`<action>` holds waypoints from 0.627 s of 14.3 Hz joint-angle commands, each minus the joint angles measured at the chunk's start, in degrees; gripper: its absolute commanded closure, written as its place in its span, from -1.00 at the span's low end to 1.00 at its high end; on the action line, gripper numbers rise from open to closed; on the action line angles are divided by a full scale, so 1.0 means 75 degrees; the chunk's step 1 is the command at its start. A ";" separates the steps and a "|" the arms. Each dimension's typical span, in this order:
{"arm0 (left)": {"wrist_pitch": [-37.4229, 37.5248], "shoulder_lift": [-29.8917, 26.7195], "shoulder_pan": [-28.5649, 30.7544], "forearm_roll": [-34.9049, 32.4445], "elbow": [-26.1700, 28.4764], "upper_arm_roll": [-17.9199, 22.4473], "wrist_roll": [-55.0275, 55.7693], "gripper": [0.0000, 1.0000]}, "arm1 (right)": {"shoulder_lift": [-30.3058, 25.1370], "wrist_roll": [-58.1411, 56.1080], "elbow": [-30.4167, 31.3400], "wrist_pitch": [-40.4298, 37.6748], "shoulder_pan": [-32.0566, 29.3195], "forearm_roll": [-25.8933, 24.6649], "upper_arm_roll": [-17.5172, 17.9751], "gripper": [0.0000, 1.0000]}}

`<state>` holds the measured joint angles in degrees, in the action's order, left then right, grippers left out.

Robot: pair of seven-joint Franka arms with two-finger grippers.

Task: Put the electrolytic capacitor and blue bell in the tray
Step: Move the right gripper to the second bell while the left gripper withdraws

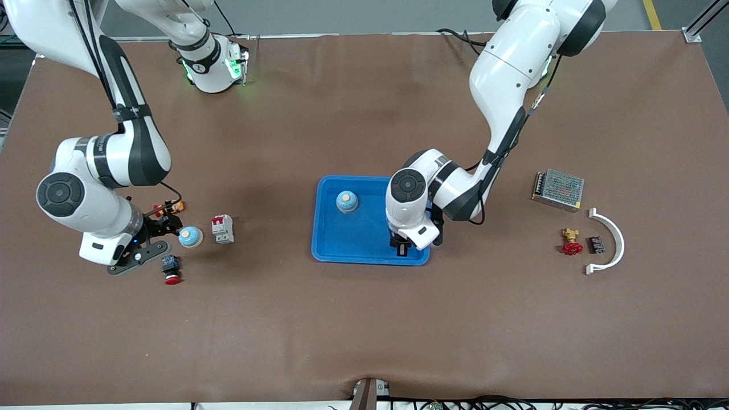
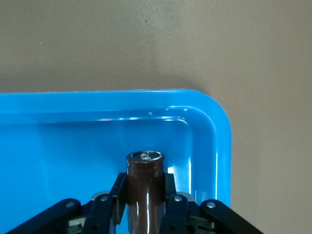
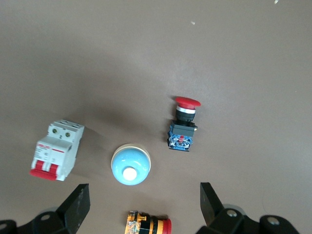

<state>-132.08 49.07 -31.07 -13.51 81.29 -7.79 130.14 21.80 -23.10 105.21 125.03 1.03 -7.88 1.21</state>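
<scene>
The bright-blue tray (image 1: 353,239) lies mid-table with one blue bell (image 1: 346,201) inside it. My left gripper (image 1: 401,248) is low over the tray's corner nearest the front camera at the left arm's end. It is shut on the electrolytic capacitor (image 2: 144,185), a dark brown cylinder that points toward the tray's rim (image 2: 222,146). A second blue bell (image 1: 190,236) stands on the table at the right arm's end. My right gripper (image 1: 165,223) hovers open beside this bell (image 3: 130,165), which lies just off its fingertips (image 3: 78,202).
Around the second bell are a white and red circuit breaker (image 1: 222,229), a red mushroom button (image 1: 171,269) and an orange and red button (image 1: 169,208). At the left arm's end lie a metal power supply (image 1: 558,189), a red valve (image 1: 570,242) and a white curved piece (image 1: 610,239).
</scene>
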 commanded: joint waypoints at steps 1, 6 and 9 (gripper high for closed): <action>-0.0038 0.0242 -0.0194 -0.0237 -0.0210 0.0125 0.0109 0.59 | -0.0095 -0.0131 0.0409 0.0263 -0.0196 -0.0168 0.0155 -1.00; -0.0050 0.0255 -0.0217 -0.0331 -0.0210 0.0125 0.0109 -0.19 | 0.0162 -0.0505 0.0855 0.1118 -0.0477 -0.0156 0.0167 -1.00; -0.0050 0.0255 -0.0205 -0.0331 -0.0222 0.0125 0.0156 -1.00 | 0.0326 -0.0670 0.0867 0.1271 -0.0524 -0.0121 0.0167 -1.00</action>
<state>-132.18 49.92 -31.73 -14.60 81.06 -7.72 130.14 23.84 -27.18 111.32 133.59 -1.41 -7.89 1.23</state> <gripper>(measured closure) 0.414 0.000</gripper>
